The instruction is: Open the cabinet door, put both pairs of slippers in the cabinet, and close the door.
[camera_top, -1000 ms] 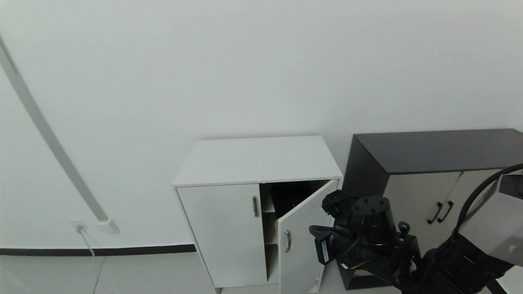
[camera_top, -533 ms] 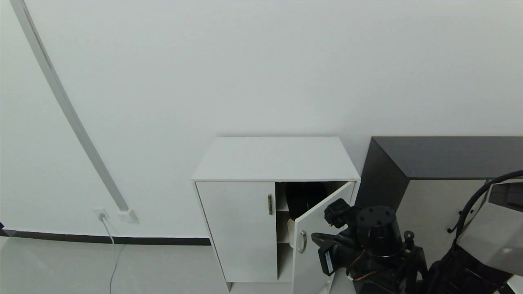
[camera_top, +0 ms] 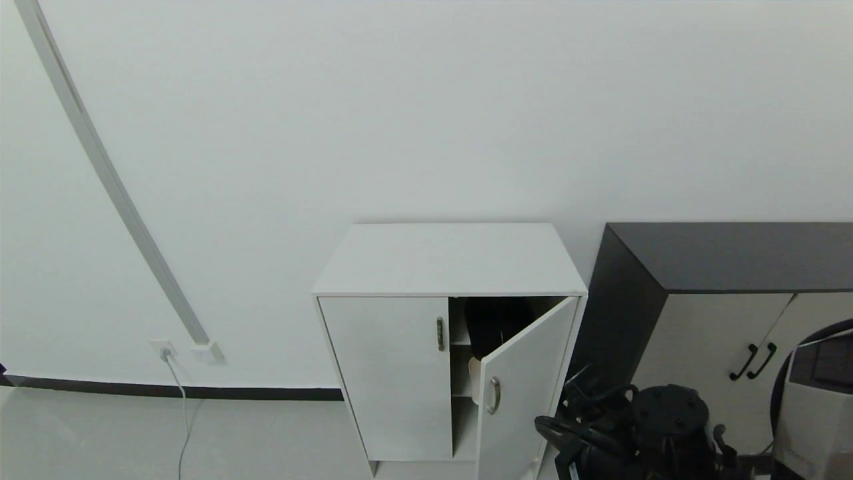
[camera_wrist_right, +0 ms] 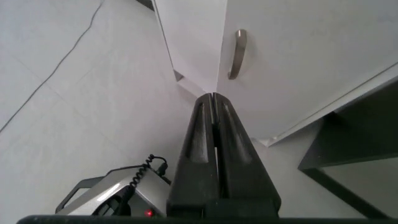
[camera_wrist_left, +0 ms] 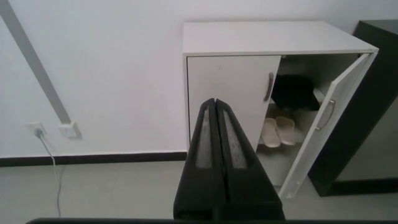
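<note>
Black slippers [camera_wrist_left: 295, 92] sit on the cabinet [camera_top: 446, 260]'s upper shelf, cream slippers [camera_wrist_left: 278, 130] on a lower shelf; its right door [camera_top: 526, 373] stands ajar. The right end effector [camera_wrist_right: 213, 96], clenched and empty, is near the door's handle [camera_wrist_right: 236, 55]; the left end effector [camera_wrist_left: 215, 102], clenched too, faces the cabinet.

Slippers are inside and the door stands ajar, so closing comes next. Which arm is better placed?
Right. The right pincer, shut, sits just before the open door, near its handle; the left pincer hangs farther back from the cabinet.
</note>
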